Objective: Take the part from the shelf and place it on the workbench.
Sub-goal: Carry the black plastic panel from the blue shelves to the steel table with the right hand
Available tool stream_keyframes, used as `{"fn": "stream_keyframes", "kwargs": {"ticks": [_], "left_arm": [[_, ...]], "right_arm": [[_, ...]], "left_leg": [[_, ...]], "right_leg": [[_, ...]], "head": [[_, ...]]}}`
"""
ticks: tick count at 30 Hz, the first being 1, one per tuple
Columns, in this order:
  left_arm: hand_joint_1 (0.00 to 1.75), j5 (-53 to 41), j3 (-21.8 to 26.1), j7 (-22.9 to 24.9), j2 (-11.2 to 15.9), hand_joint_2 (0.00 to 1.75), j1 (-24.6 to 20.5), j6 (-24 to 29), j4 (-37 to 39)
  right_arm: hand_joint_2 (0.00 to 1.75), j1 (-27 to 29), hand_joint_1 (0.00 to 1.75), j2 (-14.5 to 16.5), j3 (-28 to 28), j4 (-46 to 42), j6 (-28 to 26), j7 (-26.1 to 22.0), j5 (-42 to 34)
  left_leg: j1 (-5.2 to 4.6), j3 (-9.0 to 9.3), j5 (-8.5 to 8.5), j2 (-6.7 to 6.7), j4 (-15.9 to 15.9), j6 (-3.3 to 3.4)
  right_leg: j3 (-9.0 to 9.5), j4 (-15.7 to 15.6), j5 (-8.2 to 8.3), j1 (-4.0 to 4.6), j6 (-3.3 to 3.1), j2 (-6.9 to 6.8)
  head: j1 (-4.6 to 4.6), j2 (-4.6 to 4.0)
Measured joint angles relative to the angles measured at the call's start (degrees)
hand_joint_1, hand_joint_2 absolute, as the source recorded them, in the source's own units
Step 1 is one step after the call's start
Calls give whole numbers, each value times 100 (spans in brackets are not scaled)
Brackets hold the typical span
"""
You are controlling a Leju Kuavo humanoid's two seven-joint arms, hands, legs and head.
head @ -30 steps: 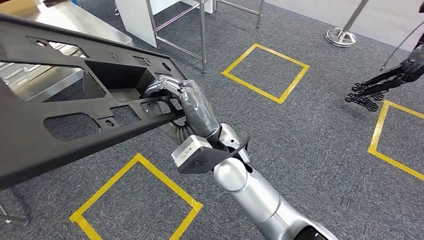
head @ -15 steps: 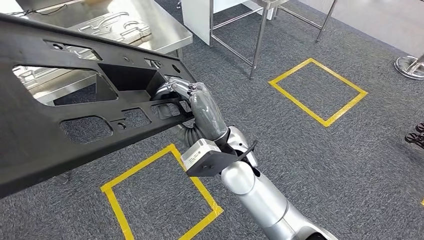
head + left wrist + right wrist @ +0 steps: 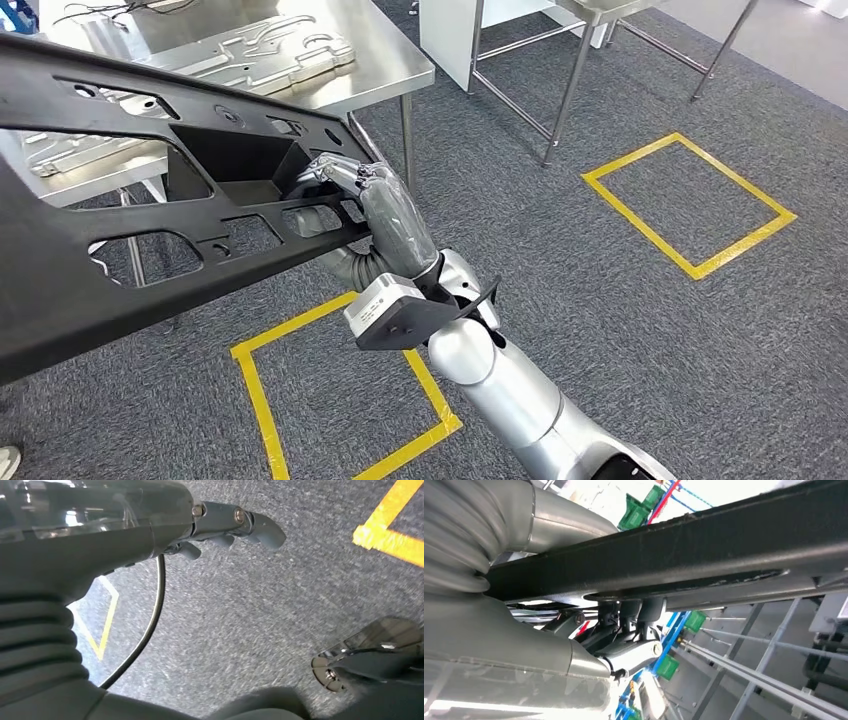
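Fingers of the right hand [image 3: 365, 200] curl through a slot in the black part [image 3: 150, 230], gripping it; beyond them stands the steel workbench [image 3: 390, 75].

Left hand [image 3: 220, 527] hangs over carpet, holding nothing, fingers loosely bent.

— Where does the head camera look from?

— High on the body, forward and down over the right arm at the grey carpet [image 3: 620, 300] and the steel workbench [image 3: 400, 70].

— And the wrist ones?

— Each sits close behind its own hand. The left faces down at the carpet; the right looks up, set back from the black part [image 3: 704, 540], which the head view shares.
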Motion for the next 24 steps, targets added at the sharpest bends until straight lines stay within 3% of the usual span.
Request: {"fn": "stream_keyframes", "kwargs": {"ticks": [1, 3, 5, 6, 8, 9, 10, 11, 12, 14, 16, 18, 19, 21, 22, 24], "left_arm": [[0, -5, -1, 1, -1, 175, -9, -2, 1], [0, -12, -2, 4, 1, 175, -15, -5, -1], [0, -17, -2, 13, 4, 175, -11, -5, -3], [0, -21, -2, 17, 7, 175, -17, -5, -4], [0, -26, -3, 21, 8, 175, -33, -5, -4], [0, -27, -3, 22, 8, 175, -37, -5, -4], [0, -28, -3, 23, 8, 175, -33, -5, -4], [0, -29, -3, 25, 8, 175, -29, -5, -4], [0, -31, -3, 26, 8, 175, -25, -5, -4], [0, -34, -4, 25, 8, 175, -25, -5, -3], [0, -39, -5, 25, 8, 175, -28, -5, -3], [0, -42, -7, 25, 11, 175, -12, -5, -4], [0, -42, -7, 25, 16, 175, 2, -5, -4], [0, -42, -7, 25, 25, 175, 14, -8, -3], [0, -42, -7, 25, 26, 175, 10, -10, -3], [0, -42, -7, 25, 26, 175, 0, -14, -3]], "right_arm": [[175, -3, 175, 1, 1, 0, -4, 0, 0], [175, -7, 175, 3, 1, -1, -11, 1, -1], [175, -11, 175, 7, -1, -5, -16, -2, -1], [175, -11, 175, 6, -2, -7, -19, -3, -1], [175, 1, 175, -15, -5, -7, -23, -4, -2], [175, 11, 175, -30, -6, -5, -25, -1, -2], [175, 19, 175, -43, -6, -5, -26, 0, -2], [175, 24, 175, -50, -6, -6, -27, 0, -2], [175, 26, 175, -53, -5, -6, -28, -1, -2], [175, 24, 175, -54, -5, -7, -31, -2, -2], [175, 21, 175, -57, -7, -7, -36, 0, -2], [175, 15, 175, -48, -8, -7, -40, 3, -2], [175, 13, 175, -36, -7, -7, -42, 4, -2], [175, 5, 175, -15, -7, -7, -46, 1, -2], [175, 4, 175, -13, -7, -7, -48, 2, -2], [175, 9, 175, -16, -5, -5, -49, 2, -2]], "left_leg": [[-26, 21, -19, 44, -71, 23], [-34, -6, -19, -86, -82, 101], [-18, -4, -7, -231, -97, 179], [-6, 0, 1, -307, -106, 214], [-1, -2, 6, -469, -107, 258], [-2, -2, 6, -557, -106, 265], [-3, -1, 7, -648, -105, 267], [-3, 1, 7, -736, -103, 266], [-3, 4, 8, -826, -100, 265], [-3, -1, 12, -989, -88, 251], [13, -42, 30, -1125, -84, 204], [36, -82, 65, -1250, -109, 122], [34, -93, 63, -1212, -103, 86], [8, -199, -82, -902, 141, 35], [6, -328, -239, -692, 444, 21], [33, -679, -554, -503, 1204, -8]], "right_leg": [[14, -12, -9, 25, 22, -49], [50, -44, -28, 46, 68, -159], [21, 80, -156, 37, 109, -52], [-79, 312, -297, 34, 119, 72], [-452, 1070, -637, 39, 108, 292], [-643, 1413, -733, 48, 102, 330], [-765, 1584, -723, 55, 94, 348], [-785, 1534, -602, 60, 83, 365], [-704, 1275, -393, 61, 66, 408], [-412, 522, 16, 54, 29, 686], [-239, 95, 137, 45, 18, 938], [-190, 29, 111, 40, 6, 903], [-165, 10, 120, 29, -15, 834], [-107, -29, 131, -17, -65, 673], [-86, -37, 126, -19, -84, 585], [-64, -37, 105, -15, -104, 411]], "head": [[0, 0], [12, 0], [24, 0], [41, 0], [96, 0], [127, 0], [153, 0], [175, 0], [196, 0], [227, 0], [229, 0], [219, 0], [214, 0], [149, 0], [113, 0], [61, 0]]}}
